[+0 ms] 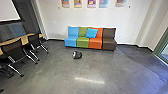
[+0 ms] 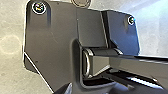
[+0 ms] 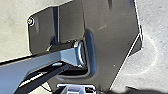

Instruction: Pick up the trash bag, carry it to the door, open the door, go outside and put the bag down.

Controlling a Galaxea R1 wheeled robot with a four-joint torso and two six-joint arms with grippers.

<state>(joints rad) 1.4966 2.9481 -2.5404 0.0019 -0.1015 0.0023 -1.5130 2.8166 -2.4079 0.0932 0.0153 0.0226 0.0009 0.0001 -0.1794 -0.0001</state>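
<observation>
- A dark, rounded trash bag [image 1: 77, 54] rests on a gray concrete floor [image 1: 62, 72], just in front of a four-seat sofa [image 1: 108, 40] in blue, green, orange and brown.
- A bright blue cushion [image 1: 91, 33] leans against the sofa's backrests.
- Mesh-backed chairs [image 1: 14, 51] line a wood-topped table [image 1: 24, 38] at left, below a white panel [image 1: 8, 10].
- Colorful posters [image 1: 91, 3] hang on the white wall [image 1: 55, 17]; any print is too small to read.
- Open floor stretches around the bag and toward a green-framed glass pane [image 1: 163, 51] at right.
- Whether either tool is wide or narrow, the photographs cannot tell.
</observation>
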